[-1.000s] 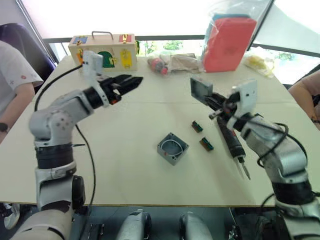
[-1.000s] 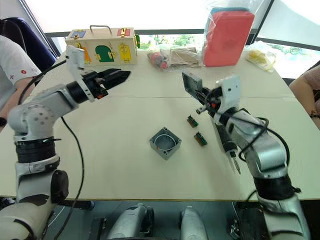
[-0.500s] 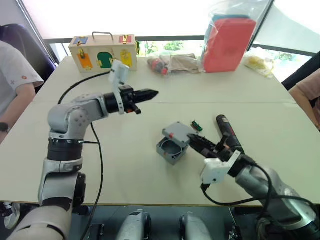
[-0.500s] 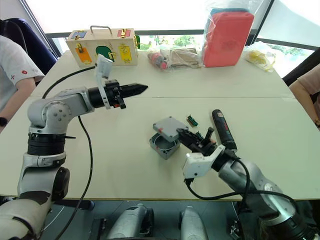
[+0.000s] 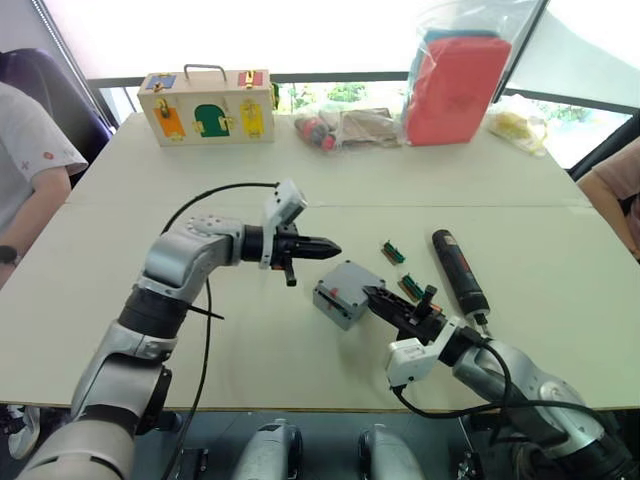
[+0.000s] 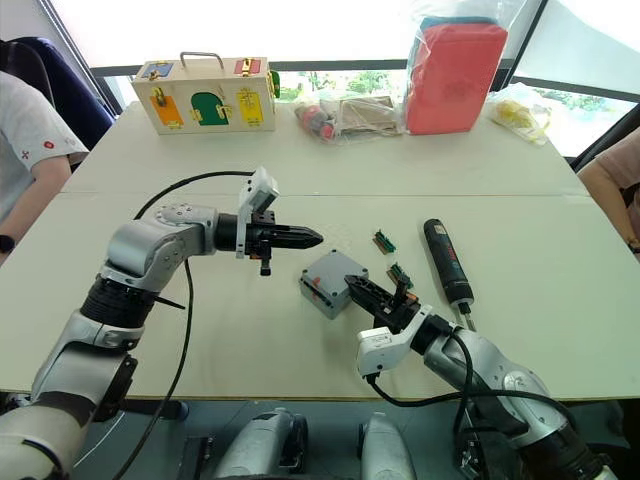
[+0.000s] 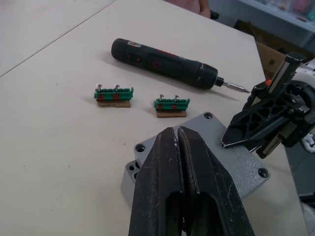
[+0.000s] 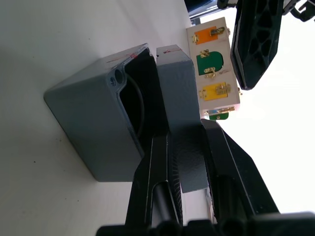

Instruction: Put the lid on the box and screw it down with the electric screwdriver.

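The grey lid (image 5: 350,279) lies over the grey box (image 5: 328,307) at mid-table, and the right wrist view shows it still tilted off the box (image 8: 88,118) along one side. My right gripper (image 5: 372,295) is shut on the lid (image 8: 173,93) at its near right edge. Just left of the box and a little above the table, my left gripper (image 5: 333,247) is shut on nothing, its fingertips (image 7: 178,142) pointing at the lid (image 7: 209,129). The black electric screwdriver (image 5: 458,270) lies on the table to the right of the box, ungripped.
Two small green strips (image 5: 393,252) (image 5: 412,288) lie between box and screwdriver. At the far edge stand a wooden box with coloured latches (image 5: 207,104) and a red bag (image 5: 455,85). A person (image 5: 25,160) sits at the left; another person's arm (image 5: 610,190) shows at the right.
My right gripper has lowered the lid from a raised tilt down onto the box. My left gripper has moved right and down, close to the box.
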Robot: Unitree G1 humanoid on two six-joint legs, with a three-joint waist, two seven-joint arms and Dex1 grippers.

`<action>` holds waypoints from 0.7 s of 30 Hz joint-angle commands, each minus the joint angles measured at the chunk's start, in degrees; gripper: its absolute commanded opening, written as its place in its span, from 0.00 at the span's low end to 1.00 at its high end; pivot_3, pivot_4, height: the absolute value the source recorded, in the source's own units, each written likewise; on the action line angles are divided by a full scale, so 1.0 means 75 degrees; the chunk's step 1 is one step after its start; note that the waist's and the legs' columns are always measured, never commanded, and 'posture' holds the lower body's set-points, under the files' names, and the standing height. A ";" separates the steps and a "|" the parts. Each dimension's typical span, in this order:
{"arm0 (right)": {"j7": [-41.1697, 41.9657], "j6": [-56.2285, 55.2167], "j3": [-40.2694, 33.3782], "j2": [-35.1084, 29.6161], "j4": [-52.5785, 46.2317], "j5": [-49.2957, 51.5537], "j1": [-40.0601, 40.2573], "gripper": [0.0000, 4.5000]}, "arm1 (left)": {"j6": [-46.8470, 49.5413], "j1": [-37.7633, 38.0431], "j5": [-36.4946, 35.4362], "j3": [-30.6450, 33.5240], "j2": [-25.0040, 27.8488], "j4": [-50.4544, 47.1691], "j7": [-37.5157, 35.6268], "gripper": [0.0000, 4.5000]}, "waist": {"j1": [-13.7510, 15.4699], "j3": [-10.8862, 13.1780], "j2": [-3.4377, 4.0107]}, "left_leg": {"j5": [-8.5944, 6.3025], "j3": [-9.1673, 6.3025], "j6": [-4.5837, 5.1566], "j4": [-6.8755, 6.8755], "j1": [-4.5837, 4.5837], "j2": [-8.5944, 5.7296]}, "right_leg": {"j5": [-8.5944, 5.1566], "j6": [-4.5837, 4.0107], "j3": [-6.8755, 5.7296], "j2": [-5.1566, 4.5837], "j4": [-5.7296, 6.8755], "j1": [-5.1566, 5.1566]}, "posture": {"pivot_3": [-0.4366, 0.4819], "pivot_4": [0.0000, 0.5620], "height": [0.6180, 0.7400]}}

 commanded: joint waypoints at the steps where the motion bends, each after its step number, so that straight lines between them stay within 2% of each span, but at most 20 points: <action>1: -0.0149 -0.0060 -0.0081 0.0120 -0.0100 -0.0128 -0.0195 0.03 | -0.0297 -0.0125 0.0266 -0.0097 -0.0095 0.0039 -0.0103 0.01 | 0.0007 0.0000 0.0000 | 0.0000 0.0000 0.0000 0.0000 0.0000 0.0000 | 0.0000 0.0000 0.0000 0.0000 0.0001 0.0000 | 0.48 0.27 1.00; 8: -0.0183 -0.0181 -0.0165 0.0120 -0.0115 -0.0185 -0.0179 0.03 | -0.0221 -0.0166 0.0274 0.0130 -0.0341 0.0105 -0.0092 0.01 | -0.0004 0.0000 0.0000 | -0.0001 -0.0002 0.0004 0.0002 -0.0001 0.0000 | 0.0000 0.0000 -0.0001 0.0001 0.0002 0.0000 | 0.48 0.27 1.00; 21: -0.0092 -0.0482 0.0024 0.0190 0.0489 -0.0167 -0.0529 0.03 | -0.0374 -0.0005 0.0795 -0.0184 -0.0399 -0.0120 -0.0086 0.01 | 0.0000 0.0000 0.0000 | -0.0002 -0.0002 0.0005 0.0004 -0.0001 0.0001 | 0.0000 0.0000 -0.0001 0.0001 0.0004 0.0001 | 0.48 0.27 1.00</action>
